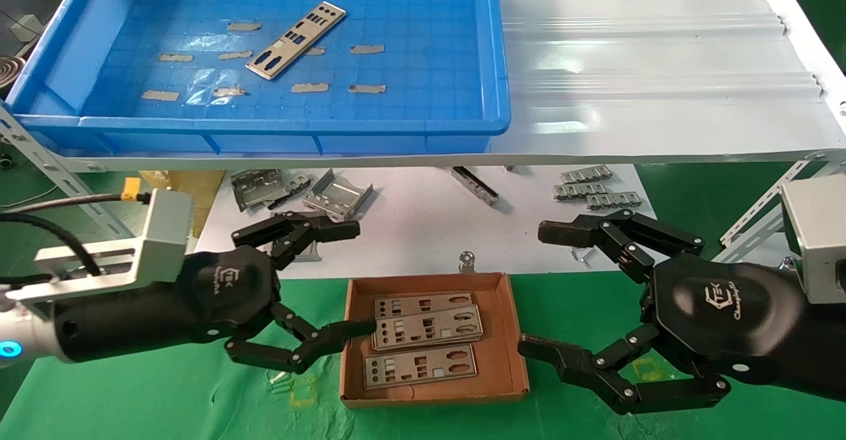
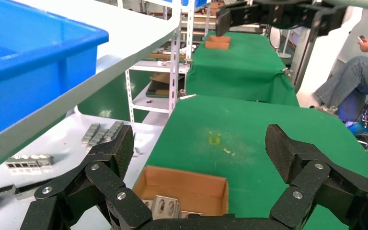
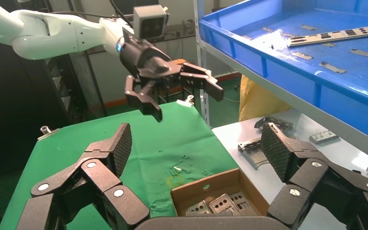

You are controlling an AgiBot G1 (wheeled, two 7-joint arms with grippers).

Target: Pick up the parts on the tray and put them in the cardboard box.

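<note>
One silver plate [image 1: 296, 39] lies tilted on the floor of the blue tray [image 1: 264, 125] on the upper shelf; it also shows in the right wrist view [image 3: 333, 36]. The cardboard box [image 1: 515, 341] sits on the green cloth and holds three plates [image 1: 426, 328]. My left gripper [image 1: 353, 278] is open and empty just left of the box, its lower fingertip over the box's left edge. My right gripper [image 1: 532, 288] is open and empty just right of the box. The box also shows in the left wrist view [image 2: 187, 184] and the right wrist view [image 3: 206, 188].
Bent grey brackets [image 1: 301, 192] and small ribbed clips [image 1: 595, 189] lie on the white surface under the shelf. A small round metal piece [image 1: 467, 259] stands just behind the box. The white shelf edge [image 1: 595, 157] overhangs this area.
</note>
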